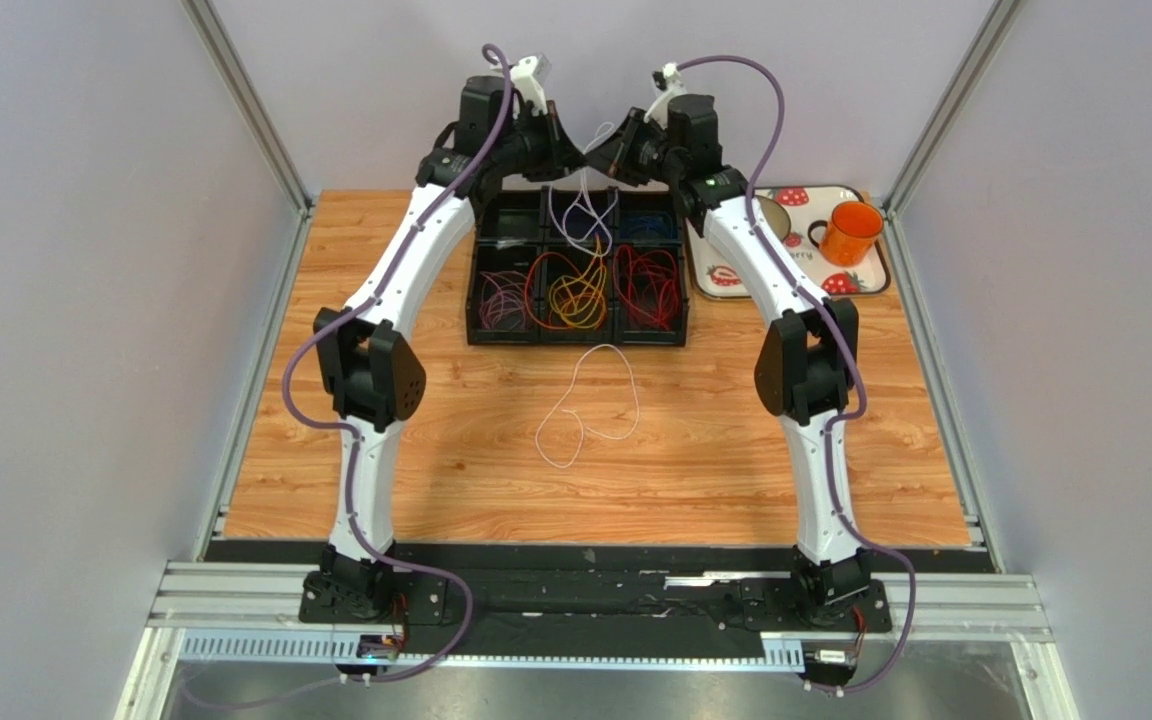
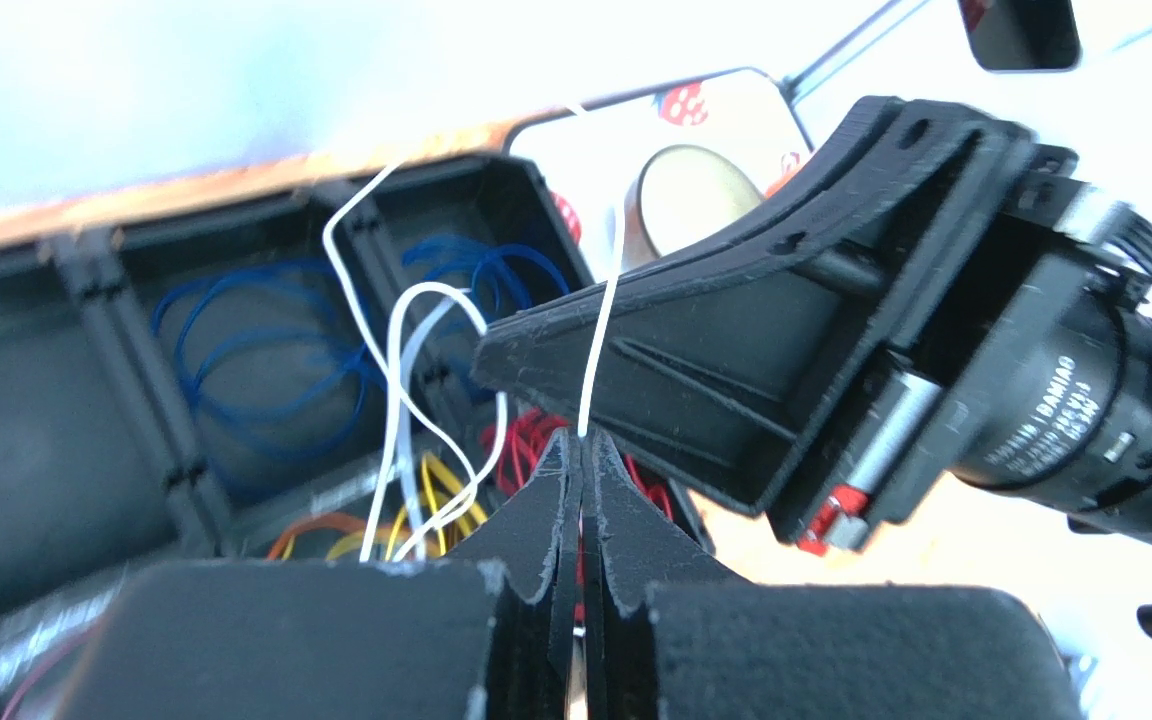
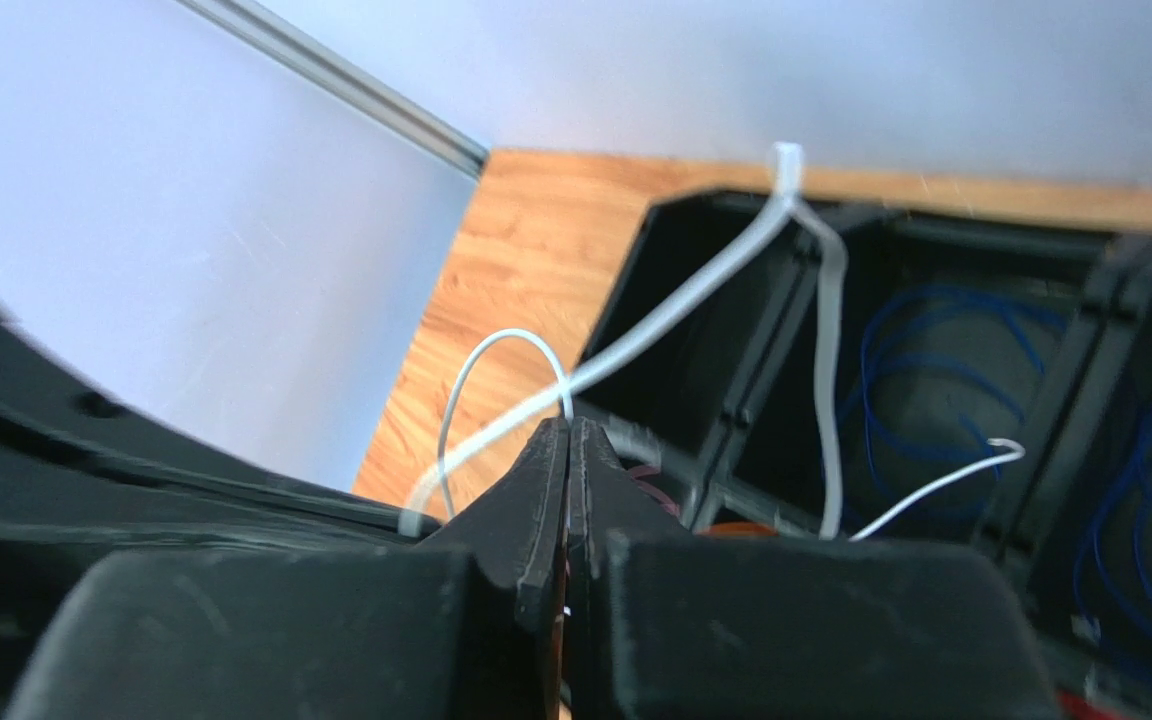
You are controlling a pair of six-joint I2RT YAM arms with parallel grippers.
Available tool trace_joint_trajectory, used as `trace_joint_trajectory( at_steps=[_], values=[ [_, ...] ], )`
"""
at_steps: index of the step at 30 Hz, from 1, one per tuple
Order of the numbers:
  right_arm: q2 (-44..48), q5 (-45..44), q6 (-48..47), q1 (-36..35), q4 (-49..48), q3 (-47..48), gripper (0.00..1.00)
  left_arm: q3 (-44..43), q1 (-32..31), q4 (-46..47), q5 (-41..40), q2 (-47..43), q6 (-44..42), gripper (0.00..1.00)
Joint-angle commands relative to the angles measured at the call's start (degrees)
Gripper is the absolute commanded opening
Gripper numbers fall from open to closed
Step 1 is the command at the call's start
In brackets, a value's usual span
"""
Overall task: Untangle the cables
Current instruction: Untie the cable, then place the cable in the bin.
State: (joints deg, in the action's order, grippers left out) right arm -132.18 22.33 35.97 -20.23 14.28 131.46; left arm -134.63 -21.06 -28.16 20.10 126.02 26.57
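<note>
Both grippers are raised above the back of a black compartment tray (image 1: 470, 293), close together. My left gripper (image 1: 569, 155) is shut on a thin white cable (image 2: 599, 323) that runs up from its tips (image 2: 584, 438). My right gripper (image 1: 611, 155) is shut on a white cable (image 3: 657, 323) at its tips (image 3: 569, 422). White loops (image 1: 585, 218) hang between them into the tray. The tray holds purple (image 1: 503, 296), orange-yellow (image 1: 576, 294), red (image 1: 648, 285) and blue (image 2: 244, 353) cables. Another white cable (image 1: 585, 405) lies loose on the wooden table.
A patterned white tray (image 1: 720, 276) at the back right holds an orange mug (image 1: 850, 233) and a round tin (image 2: 687, 188). Grey walls and metal rails (image 1: 255, 105) close in the table's sides and back.
</note>
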Motion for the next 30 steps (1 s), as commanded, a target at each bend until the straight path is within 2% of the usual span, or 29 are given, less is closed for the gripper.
trace_joint_trajectory(
  at_steps=[1, 5, 9, 14, 23, 24, 25, 27, 28, 30],
  values=[
    [-2.9, 2.63, 2.62, 0.19, -12.34, 4.77, 0.0, -3.71, 0.49, 11.72, 2.58, 3.18, 2.61, 0.0],
    [-6.33, 3.69, 4.63, 1.15, -19.98, 5.91, 0.0, -5.81, 0.76, 16.82, 1.27, 6.17, 2.7, 0.0],
    [-12.12, 4.31, 5.16, 1.51, -21.05, 12.14, 0.0, -5.91, 0.76, 21.82, -0.85, 8.89, 2.09, 0.0],
    [-15.64, 3.51, 5.43, 1.68, -25.08, 12.15, 0.0, -4.6, 0.67, 26.66, -3.3, 12.14, -0.29, 0.0],
    [-22.07, 3.43, 6.75, 1.16, -24.4, 15.32, 0.0, -1.26, 0.76, 27.81, -4.8, 15.66, -1.17, 0.0],
    [-22.07, 3.25, 6.31, 0.98, -23.96, 15.32, 0.03, -1.25, 0.76, 27.81, -4.98, 15.75, -1.17, 0.0],
    [-21.98, 3.08, 5.7, 0.81, -23.26, 15.32, 0.14, -1.25, 0.76, 27.2, -5.59, 15.84, -1.08, 0.0],
    [-21.46, 2.55, 3.94, 0.72, -21.06, 14.97, 0.26, -1.16, 0.76, 26.93, -5.95, 15.93, -1.08, 0.0],
    [-20.93, 2.11, 3.41, 0.63, -20.18, 14.79, 0.48, -1.34, 0.76, 26.58, -6.47, 16.1, -0.99, 0.0],
    [-19.0, 0.44, 1.13, 0.72, -16.41, 13.83, 0.59, -1.69, 0.76, 26.32, -7.0, 16.19, -0.82, 0.01]
  ],
)
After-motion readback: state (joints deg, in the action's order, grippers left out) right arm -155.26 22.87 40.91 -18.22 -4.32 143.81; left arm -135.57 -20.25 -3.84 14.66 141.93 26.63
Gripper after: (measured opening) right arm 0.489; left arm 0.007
